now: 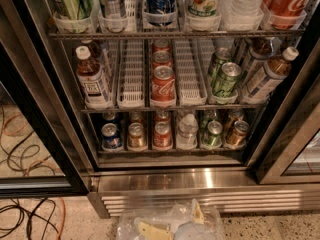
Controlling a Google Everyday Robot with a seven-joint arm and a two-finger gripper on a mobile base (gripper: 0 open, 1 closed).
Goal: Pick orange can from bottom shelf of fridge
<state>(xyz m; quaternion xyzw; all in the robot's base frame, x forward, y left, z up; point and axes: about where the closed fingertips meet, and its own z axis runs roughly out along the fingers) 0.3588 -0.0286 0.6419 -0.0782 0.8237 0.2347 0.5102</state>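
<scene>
the gripper (170, 226) sits at the near bottom edge, pale and wrapped in see-through plastic, low in front of the steel louvred base of the fridge (210, 181); i cannot tell whether it is open or closed. beyond it, the bottom shelf (170, 152) holds a row of lanes, left to right: blue can (111, 137), gold can (136, 136), red can (162, 134), clear bottle (187, 130), green can (214, 134), then the orange can (237, 133) at the right end, near the black door frame (280, 119). the gripper is well apart from it. farther up, a cola can (163, 84) stands between white lanes.
</scene>
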